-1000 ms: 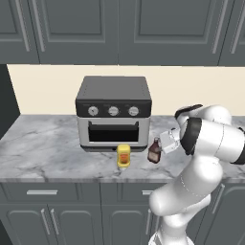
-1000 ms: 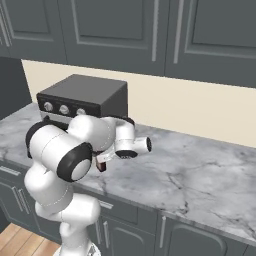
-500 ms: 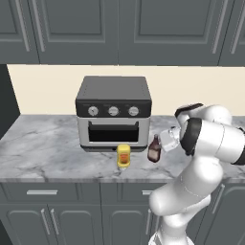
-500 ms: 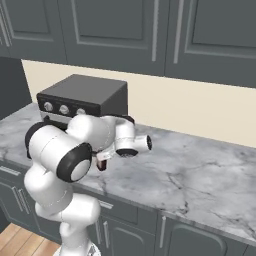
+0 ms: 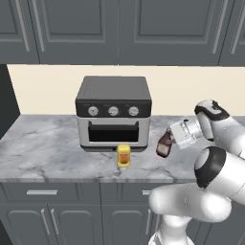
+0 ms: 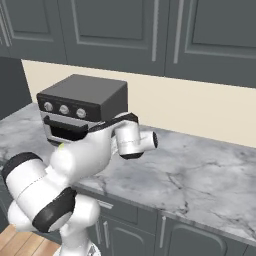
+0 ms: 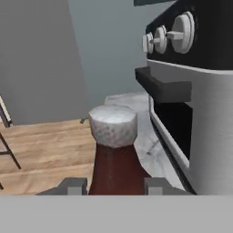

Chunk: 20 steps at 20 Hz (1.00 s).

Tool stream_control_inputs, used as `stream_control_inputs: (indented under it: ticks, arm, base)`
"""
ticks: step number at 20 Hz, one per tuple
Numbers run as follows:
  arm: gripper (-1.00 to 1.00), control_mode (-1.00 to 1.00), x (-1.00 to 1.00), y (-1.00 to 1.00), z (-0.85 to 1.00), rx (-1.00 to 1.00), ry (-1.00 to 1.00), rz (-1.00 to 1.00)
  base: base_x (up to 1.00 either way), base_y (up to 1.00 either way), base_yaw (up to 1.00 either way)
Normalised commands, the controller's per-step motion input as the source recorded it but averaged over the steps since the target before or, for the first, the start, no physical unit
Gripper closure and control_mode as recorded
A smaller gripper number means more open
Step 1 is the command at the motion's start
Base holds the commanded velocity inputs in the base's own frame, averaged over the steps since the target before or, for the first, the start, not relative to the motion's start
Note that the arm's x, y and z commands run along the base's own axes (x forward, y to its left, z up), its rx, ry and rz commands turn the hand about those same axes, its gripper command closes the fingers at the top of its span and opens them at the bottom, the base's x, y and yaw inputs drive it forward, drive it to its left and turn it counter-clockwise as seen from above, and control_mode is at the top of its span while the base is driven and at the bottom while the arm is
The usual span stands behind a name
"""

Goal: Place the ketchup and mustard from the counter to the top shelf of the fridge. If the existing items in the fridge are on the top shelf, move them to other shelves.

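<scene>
The ketchup (image 5: 164, 144), a dark brown-red bottle, tilts just right of the toaster oven, just above the counter (image 5: 48, 154). My gripper (image 5: 172, 139) is shut on it from the right. In the hand view the ketchup (image 7: 116, 161) with its pale cap stands between my fingertips (image 7: 73, 185), the gripper (image 7: 113, 186) closed on its body. The mustard (image 5: 123, 155), a squat yellow bottle, stands on the counter in front of the oven door, left of the ketchup. The fridge, its top shelf and the existing items are out of view.
A black-and-silver toaster oven (image 5: 113, 112) sits at the back of the counter, close to the left of my hand (image 6: 132, 140). Grey wall cabinets (image 5: 119, 28) hang overhead. A dark tall panel (image 5: 5, 100) borders the counter's left end. The counter (image 6: 200, 175) stretches bare to the right.
The jaws have closed from wide open onto the ketchup. The bottle has shifted slightly right and up and now leans.
</scene>
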Motion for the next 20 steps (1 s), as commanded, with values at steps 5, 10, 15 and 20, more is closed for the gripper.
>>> stream_control_inputs:
  ticks: [5,10,15,20]
  arm:
    - [1.00,-1.00,-1.00,0.18,1.00,-0.14,-0.19,-0.06]
    - [1.00,-1.00,-1.00,0.28,1.00,-0.23,-0.18,-0.10]
    - [1.00,-1.00,-0.95,0.16,1.00,-0.22,-0.12,-0.15]
    - [1.00,-1.00,-0.72,0.00,0.92,0.05,0.00,-0.19]
  base:
    - [0.00,0.00,0.00]
    - [0.00,0.00,0.00]
    - [0.00,0.00,0.00]
    - [0.00,0.00,0.00]
